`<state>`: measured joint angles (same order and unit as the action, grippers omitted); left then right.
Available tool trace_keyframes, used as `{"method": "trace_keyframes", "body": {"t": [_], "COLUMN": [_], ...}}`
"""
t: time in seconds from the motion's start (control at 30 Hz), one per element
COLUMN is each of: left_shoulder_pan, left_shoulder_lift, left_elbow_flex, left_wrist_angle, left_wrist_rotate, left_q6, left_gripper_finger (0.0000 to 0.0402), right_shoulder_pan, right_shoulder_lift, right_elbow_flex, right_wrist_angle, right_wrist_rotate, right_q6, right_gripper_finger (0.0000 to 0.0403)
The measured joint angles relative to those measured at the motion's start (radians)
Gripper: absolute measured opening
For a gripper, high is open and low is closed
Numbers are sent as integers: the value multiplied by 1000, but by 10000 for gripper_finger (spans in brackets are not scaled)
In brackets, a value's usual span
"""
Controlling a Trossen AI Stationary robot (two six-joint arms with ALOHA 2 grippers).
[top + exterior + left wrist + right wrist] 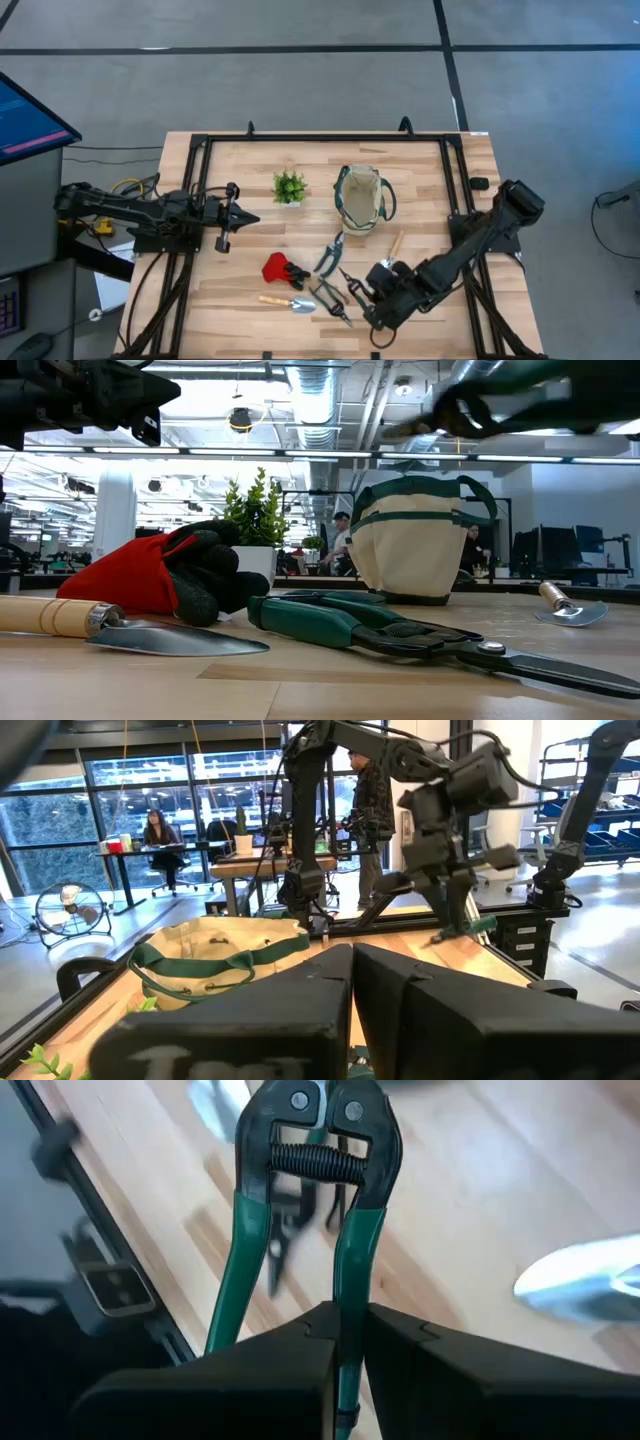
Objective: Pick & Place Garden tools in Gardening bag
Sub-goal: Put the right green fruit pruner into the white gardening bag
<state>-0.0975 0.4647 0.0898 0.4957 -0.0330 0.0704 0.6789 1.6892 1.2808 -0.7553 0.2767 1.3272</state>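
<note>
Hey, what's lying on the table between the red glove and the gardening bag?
In the high view, green-handled shears lie between the red glove and the gardening bag. The rest of that stretch is bare wood.

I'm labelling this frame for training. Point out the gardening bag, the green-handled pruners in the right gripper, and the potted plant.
gardening bag (361, 197): high view, on its beige canvas side.
green-handled pruners (358, 1240): right wrist view, on one green handle, clamped by the fingers.
potted plant (289, 185): high view, on its leaves.
</note>
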Motion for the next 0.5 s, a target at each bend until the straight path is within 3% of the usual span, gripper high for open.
{"method": "trace_keyframes", "body": {"t": [0.5], "left_shoulder_pan": [0], "left_shoulder_lift": [0], "left_elbow_flex": [0], "left_wrist_angle": [1], "left_wrist_rotate": [0], "left_q6": [0], "left_gripper_finger": [3], "right_shoulder_pan": [-253], "right_shoulder_lift": [-171], "right_elbow_flex": [0], "right_wrist_angle": [-78], "right_wrist_rotate": [94], "right_q6": [-195], "right_gripper_finger": [16]}}
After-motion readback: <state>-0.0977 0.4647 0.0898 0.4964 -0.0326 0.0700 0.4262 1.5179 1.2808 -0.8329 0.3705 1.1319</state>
